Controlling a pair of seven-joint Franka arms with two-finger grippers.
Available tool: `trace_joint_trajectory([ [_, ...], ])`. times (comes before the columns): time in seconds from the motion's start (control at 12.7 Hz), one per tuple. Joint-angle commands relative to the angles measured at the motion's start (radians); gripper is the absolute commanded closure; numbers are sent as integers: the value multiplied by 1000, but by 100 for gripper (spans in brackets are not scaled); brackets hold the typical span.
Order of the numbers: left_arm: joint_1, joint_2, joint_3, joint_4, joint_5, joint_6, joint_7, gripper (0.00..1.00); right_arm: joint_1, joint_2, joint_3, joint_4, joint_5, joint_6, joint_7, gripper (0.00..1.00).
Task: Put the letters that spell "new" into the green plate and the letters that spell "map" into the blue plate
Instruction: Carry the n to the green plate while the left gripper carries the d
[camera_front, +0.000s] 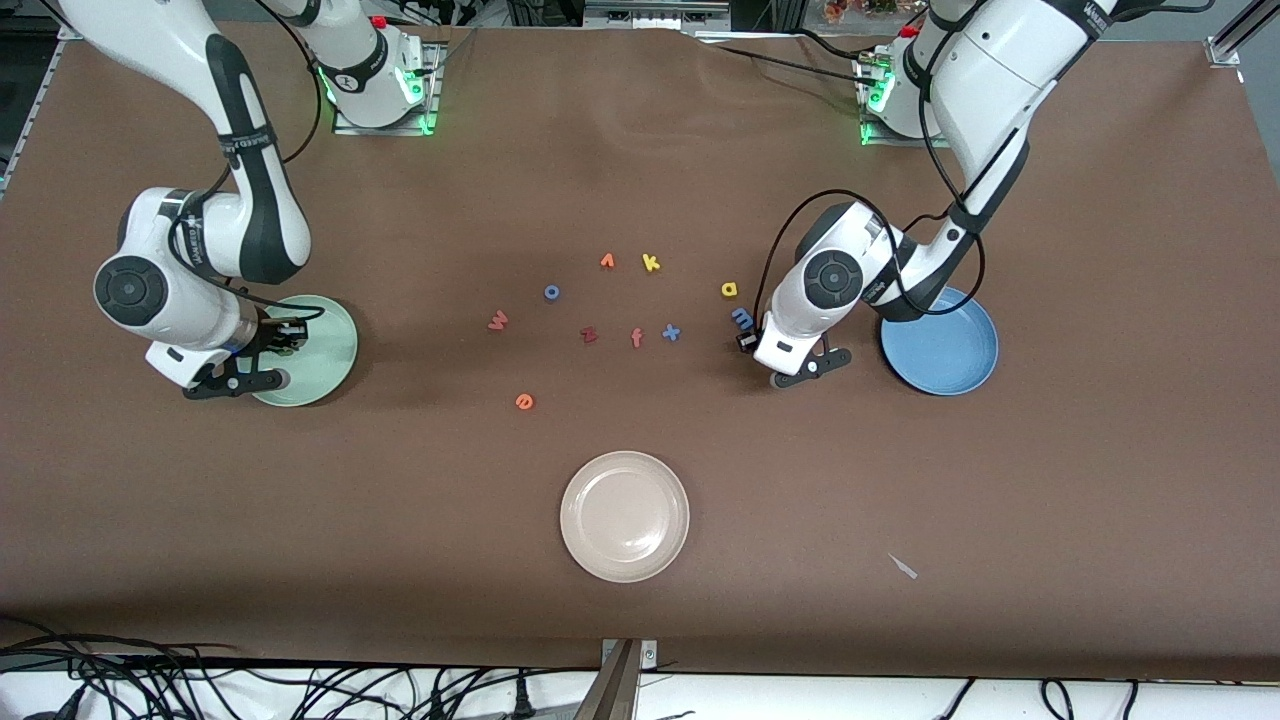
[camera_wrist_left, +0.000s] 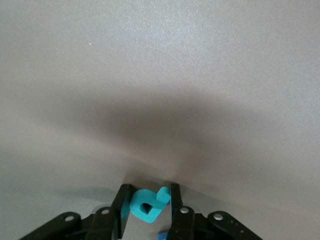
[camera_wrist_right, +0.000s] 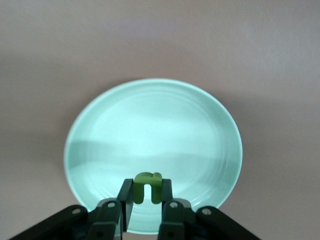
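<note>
Over the pale green plate my right gripper hangs, shut on the olive-green n. My left gripper is low at the table beside the blue plate, with its fingers against both sides of the teal p. The light blue m lies right by it and the yellow a a little farther from the camera. The pinkish w and the orange e lie mid-table. The p is hidden in the front view.
Other loose letters lie mid-table: a blue o, an orange piece, a yellow k, a dark red z, a salmon f and a blue x. A cream-white plate sits nearer the camera.
</note>
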Motion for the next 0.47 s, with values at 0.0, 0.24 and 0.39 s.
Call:
trace_joint_trajectory([
  [0.0,-11,30,16,8,36,-7,-21,75,2,12,0,0,17,10,-19,45],
  [0.24,-10,24,16,10,36,-10,-16,76,5,2,5,22,16,-14,-17,0],
  [0.39,1,4,14,17,36,-47,-11,76,10,-9,15,45,17,-47,-14,0],
])
